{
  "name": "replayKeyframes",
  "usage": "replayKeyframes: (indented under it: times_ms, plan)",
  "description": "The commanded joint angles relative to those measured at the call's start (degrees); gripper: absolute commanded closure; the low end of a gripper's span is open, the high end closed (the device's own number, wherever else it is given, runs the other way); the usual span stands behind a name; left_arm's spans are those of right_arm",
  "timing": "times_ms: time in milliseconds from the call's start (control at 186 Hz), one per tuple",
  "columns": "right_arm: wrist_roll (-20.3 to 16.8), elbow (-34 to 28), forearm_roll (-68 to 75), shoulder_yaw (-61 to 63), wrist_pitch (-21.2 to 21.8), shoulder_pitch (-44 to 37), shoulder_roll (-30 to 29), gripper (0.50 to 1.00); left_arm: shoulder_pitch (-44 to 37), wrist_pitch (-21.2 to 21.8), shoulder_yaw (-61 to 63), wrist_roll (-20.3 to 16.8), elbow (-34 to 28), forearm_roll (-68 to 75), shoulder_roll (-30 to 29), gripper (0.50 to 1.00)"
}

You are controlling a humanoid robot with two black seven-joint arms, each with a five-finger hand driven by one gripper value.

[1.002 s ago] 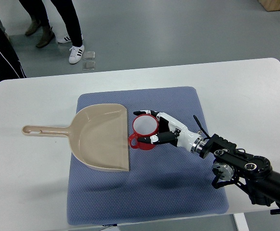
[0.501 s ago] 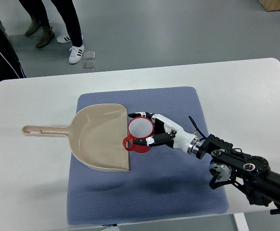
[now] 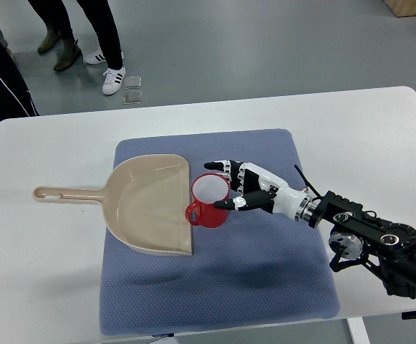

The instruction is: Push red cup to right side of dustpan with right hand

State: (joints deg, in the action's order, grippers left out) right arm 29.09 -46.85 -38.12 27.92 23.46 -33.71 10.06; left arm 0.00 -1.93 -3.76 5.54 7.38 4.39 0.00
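While right hand (image 3: 245, 188) reaches in from 4 o'clock, fingers half-curled around right flank of red cup (image 3: 209, 200), nothing lifted. Contact looks likely at fingertips, though view too coarse to be sure. Cup lies at hand's 9 o'clock, upright on blue mat (image 3: 265, 279), handle toward 8 o'clock, touching open right edge of dustpan (image 3: 150, 204). Left hand unseen.

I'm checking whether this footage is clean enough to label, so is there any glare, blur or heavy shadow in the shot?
Top view: sharp throughout, evenly lit, no glare; a soft shadow of the right arm lies on the blue fabric mat, and the white interior of the red cup is bright but not washed out.
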Motion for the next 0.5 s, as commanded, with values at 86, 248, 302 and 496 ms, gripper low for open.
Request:
replayKeyframes:
  times_ms: [86,248,302,496]
  plan:
    - [0.0,-2.28,0.06,1.52,2.29,-0.13,2.42,0.566,0.0,0.0,-0.01,0.0,0.0,0.0,0.0,0.5]
    - [0.0,-2.37,0.15,3.11,2.9,-1.1,4.27,0.566,0.0,0.0,-0.01,0.0,0.0,0.0,0.0,0.5]
    - [-0.09,-2.11,0.15,3.63,2.99,-1.71,5.15,0.566,0.0,0.0,-0.01,0.0,0.0,0.0,0.0,0.5]
    - [-2.72,-0.26,3.13,3.81,2.9,-4.08,6.91,0.568,0.0,0.0,-0.01,0.0,0.0,0.0,0.0,0.5]
